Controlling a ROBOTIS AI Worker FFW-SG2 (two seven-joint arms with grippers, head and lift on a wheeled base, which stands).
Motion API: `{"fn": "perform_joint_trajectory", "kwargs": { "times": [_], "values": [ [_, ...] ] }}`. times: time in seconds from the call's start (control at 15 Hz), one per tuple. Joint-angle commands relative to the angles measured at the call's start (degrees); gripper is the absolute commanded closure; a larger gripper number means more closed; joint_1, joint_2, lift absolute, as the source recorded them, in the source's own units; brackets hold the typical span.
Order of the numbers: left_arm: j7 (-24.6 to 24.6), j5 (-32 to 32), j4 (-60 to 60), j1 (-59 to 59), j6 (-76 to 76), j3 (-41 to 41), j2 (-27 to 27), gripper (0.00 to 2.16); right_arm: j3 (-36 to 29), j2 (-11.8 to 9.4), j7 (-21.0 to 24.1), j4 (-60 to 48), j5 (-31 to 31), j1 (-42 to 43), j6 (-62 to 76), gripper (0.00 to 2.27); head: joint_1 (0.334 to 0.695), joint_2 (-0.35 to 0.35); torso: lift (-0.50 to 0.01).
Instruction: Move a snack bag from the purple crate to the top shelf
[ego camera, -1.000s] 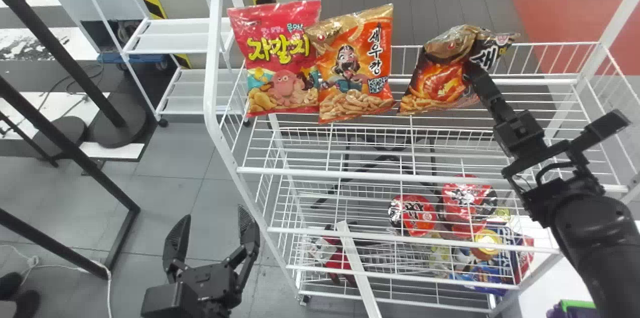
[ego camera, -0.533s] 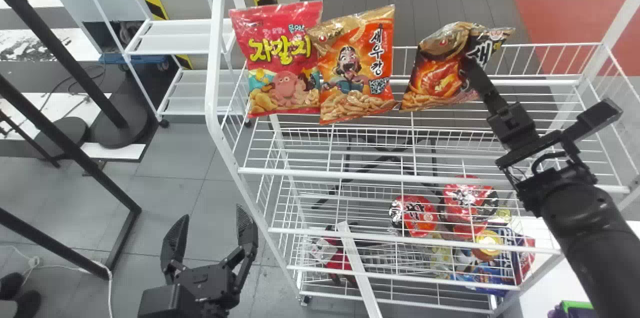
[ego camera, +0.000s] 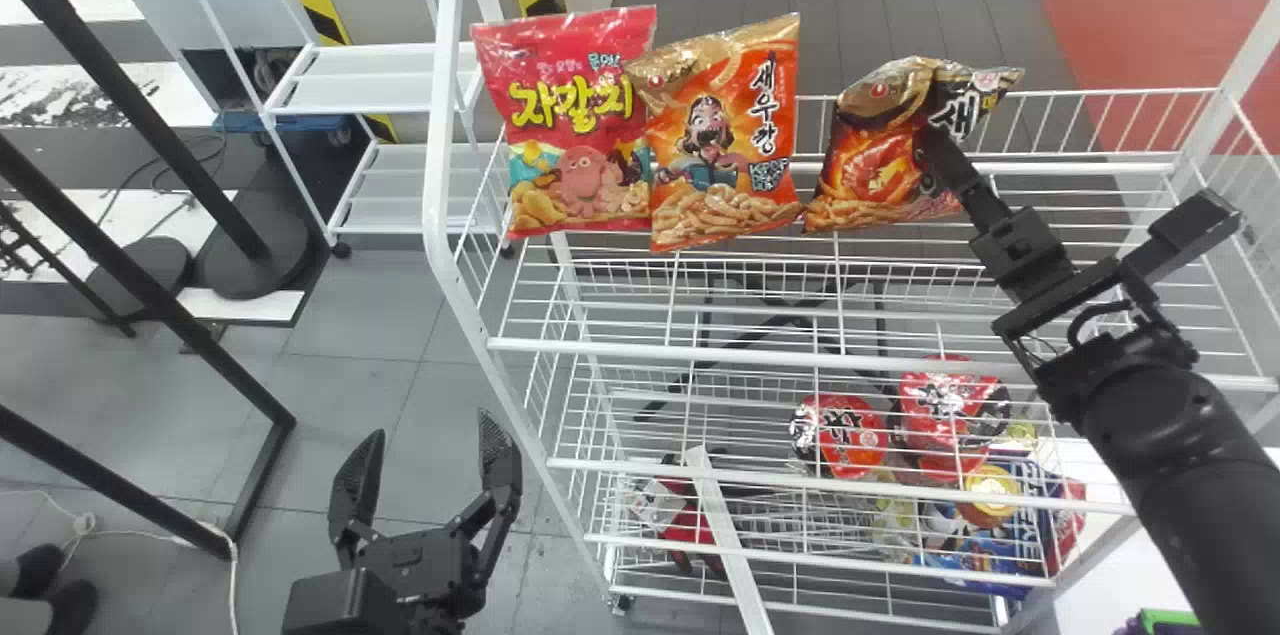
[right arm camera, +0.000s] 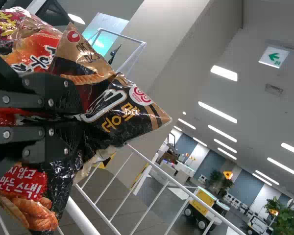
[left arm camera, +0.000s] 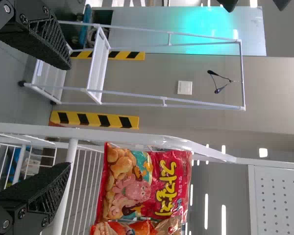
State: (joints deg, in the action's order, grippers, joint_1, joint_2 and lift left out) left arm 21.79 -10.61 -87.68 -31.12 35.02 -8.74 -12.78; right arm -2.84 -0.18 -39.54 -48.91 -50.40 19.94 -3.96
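Observation:
My right gripper point(ego camera: 938, 147) is shut on the black-and-orange snack bag point(ego camera: 875, 150) above the right-centre part of the white rack's top shelf point(ego camera: 780, 352). In the right wrist view, the black fingers of the right gripper point(right arm camera: 77, 117) pinch the crumpled snack bag point(right arm camera: 120, 110). A red bag point(ego camera: 575, 120) and an orange bag point(ego camera: 715, 135) stand side by side on the shelf, left of the held one. My left gripper point(ego camera: 428, 445) is parked open left of the rack; in the left wrist view, the left gripper point(left arm camera: 66, 116) has nothing between its fingers.
Lower rack levels hold red noodle cups point(ego camera: 840, 433) and several small packages. A white strip point(ego camera: 725, 535) slants across the lower front. At the bottom right corner a green edge point(ego camera: 1168, 621) shows. Black metal frames point(ego camera: 130, 310) stand at the left.
The right gripper and its bag have shifted slightly left, closer to the orange bag. The head view has moved a little. The left gripper stays parked.

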Motion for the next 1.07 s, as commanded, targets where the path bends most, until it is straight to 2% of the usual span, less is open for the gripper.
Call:
{"fn": "perform_joint_trajectory", "kwargs": {
  "times": [0.0, 0.13, 0.33, 0.4, 1.0],
  "values": [
    [0.0, 0.0, 0.2, 0.1, 0.0, 0.0, -0.1, 0.12, -0.2, 0.2, 0.2, 0.3, 0.2, 0.0, 0.3, 0.94, 0.695, 0.165, 0.007],
    [0.0, 0.0, 0.2, 0.1, 0.0, 0.0, -0.1, 0.12, -0.3, 0.2, 0.4, 0.5, 0.2, 0.0, 0.3, 0.9, 0.695, 0.163, 0.007],
    [0.0, 0.0, 0.2, 0.1, 0.0, 0.0, -0.1, 0.12, -0.6, 0.2, 0.5, 0.5, 0.1, 0.0, 0.3, 0.47, 0.695, 0.16, 0.007],
    [0.0, 0.0, 0.2, 0.1, 0.0, 0.0, -0.1, 0.12, -0.7, 0.2, 0.5, 0.4, 0.1, 0.0, 0.3, 0.42, 0.695, 0.159, 0.007],
    [0.1, 0.0, 0.3, 0.1, 0.2, 0.0, -0.1, 0.12, -1.8, 0.2, 0.5, -0.7, -1.2, -1.1, -1.3, 0.3, 0.695, 0.156, 0.007]
  ]
}}
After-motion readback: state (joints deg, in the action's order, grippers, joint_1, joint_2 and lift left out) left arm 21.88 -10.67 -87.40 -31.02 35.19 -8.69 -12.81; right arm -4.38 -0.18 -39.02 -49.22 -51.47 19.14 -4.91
